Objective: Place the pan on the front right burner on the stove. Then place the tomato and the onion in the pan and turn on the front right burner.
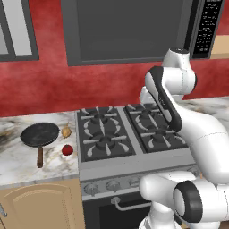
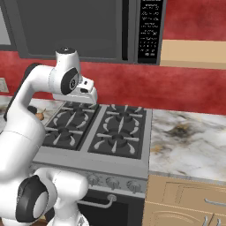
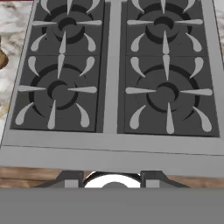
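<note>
The black pan with its wooden handle lies on the left counter. Beside it are the tan onion and, nearer the front, the red tomato. The stove stands to their right. My arm reaches over it, and the hand hangs above the front of the cooktop. My gripper is open with nothing between its fingertips. It looks down on the four bare burners. The front right burner carries nothing. The onion peeks in at the left edge of the hand view.
A dark microwave hangs above the stove against the red wall. Round knobs line the stove's front above the oven door handle. A marble counter runs to the right of the stove, with wooden cabinets below.
</note>
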Motion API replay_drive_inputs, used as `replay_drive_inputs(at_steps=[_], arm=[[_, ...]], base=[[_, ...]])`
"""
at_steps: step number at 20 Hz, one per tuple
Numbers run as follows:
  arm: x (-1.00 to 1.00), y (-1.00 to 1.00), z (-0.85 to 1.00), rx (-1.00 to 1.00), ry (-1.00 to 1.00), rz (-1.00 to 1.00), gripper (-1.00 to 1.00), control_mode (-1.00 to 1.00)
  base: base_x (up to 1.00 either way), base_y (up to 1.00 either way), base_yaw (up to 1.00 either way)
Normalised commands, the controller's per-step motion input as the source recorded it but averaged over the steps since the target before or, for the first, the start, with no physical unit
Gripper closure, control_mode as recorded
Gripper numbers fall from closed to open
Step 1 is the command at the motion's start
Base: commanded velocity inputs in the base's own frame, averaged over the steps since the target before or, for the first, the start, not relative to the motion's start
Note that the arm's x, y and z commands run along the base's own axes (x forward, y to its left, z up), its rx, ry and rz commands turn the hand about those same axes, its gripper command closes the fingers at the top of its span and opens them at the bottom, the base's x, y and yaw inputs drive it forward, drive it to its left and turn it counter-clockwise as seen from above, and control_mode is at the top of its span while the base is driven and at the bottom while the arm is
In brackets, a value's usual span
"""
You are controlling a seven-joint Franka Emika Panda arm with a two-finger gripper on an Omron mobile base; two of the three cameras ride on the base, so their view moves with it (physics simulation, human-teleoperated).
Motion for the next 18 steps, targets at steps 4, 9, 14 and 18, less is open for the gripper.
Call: replay_drive_inputs(at_steps=[4,9,14,18], arm=[[-0.01,0.15,0.0,0.0,0.0,0.0,-1.0,-1.0],[0.0,0.49,-0.01,-0.02,0.01,0.0,-1.0,-1.0],[0.0,0.55,-0.04,0.0,0.04,0.0,-1.0,-1.0],[0.0,0.56,-0.08,0.0,0.07,0.0,-1.0,-1.0]], base=[[0.0,0.0,0.0],[0.0,0.0,0.0],[0.0,0.0,0.0],[0.0,0.0,0.0]])
